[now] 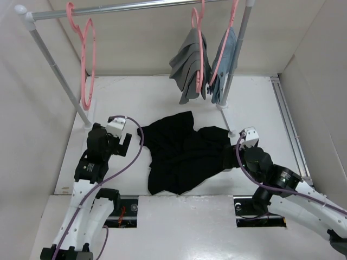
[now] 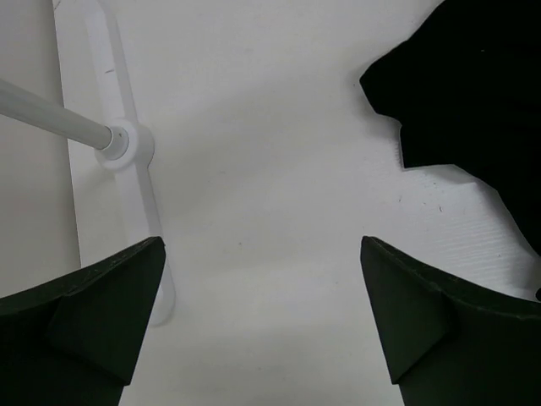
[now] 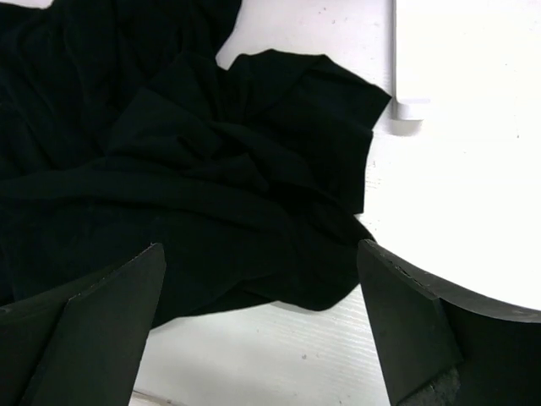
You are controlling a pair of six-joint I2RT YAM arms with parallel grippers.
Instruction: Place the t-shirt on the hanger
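Observation:
The black t-shirt (image 1: 184, 151) lies crumpled on the white table between the two arms. It also shows in the right wrist view (image 3: 194, 169) and at the right edge of the left wrist view (image 2: 473, 93). The empty pink hanger (image 1: 87, 59) hangs on the rail at the back left. My left gripper (image 1: 123, 142) is open and empty, just left of the shirt (image 2: 262, 321). My right gripper (image 1: 232, 157) is open and empty at the shirt's right edge, with the cloth just ahead of its fingers (image 3: 262, 330).
A white clothes rail (image 1: 135, 6) spans the back, with a left post (image 1: 59, 76) and a right post (image 1: 236, 59). Two pink hangers carry a grey garment (image 1: 190, 65) and a blue-grey garment (image 1: 225, 59). The rail's left foot (image 2: 127, 144) is near my left gripper.

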